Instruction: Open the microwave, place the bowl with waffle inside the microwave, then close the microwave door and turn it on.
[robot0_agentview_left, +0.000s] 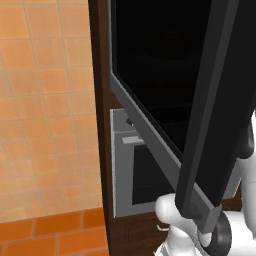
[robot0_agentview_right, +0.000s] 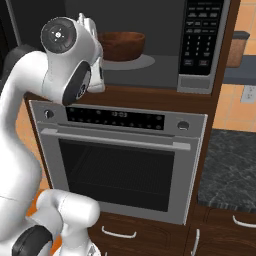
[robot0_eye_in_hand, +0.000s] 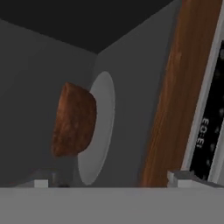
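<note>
The microwave (robot0_agentview_right: 150, 75) stands open, and its black glass door (robot0_agentview_left: 155, 75) is swung out to the left. On the round turntable plate (robot0_agentview_right: 140, 62) inside sits a brown wooden bowl (robot0_agentview_right: 121, 45). The hand view, rolled sideways, shows the bowl (robot0_eye_in_hand: 74, 120) on the plate (robot0_eye_in_hand: 103, 127). The bowl's wall hides the waffle. My gripper (robot0_eye_in_hand: 112, 180) is open in front of the cavity mouth with nothing between its fingertips (robot0_eye_in_hand: 41, 181). My wrist (robot0_agentview_right: 65, 55) is at the cavity's front left. The button panel (robot0_agentview_right: 202, 35) is on the right.
A silver oven (robot0_agentview_right: 120, 165) with a bar handle sits right below the microwave, also seen as the oven (robot0_agentview_left: 135, 175). A dark stone counter (robot0_agentview_right: 232, 165) lies to the right, with a brown canister (robot0_agentview_right: 237, 47) behind it. Orange wall tiles (robot0_agentview_left: 45, 100) are left of the open door.
</note>
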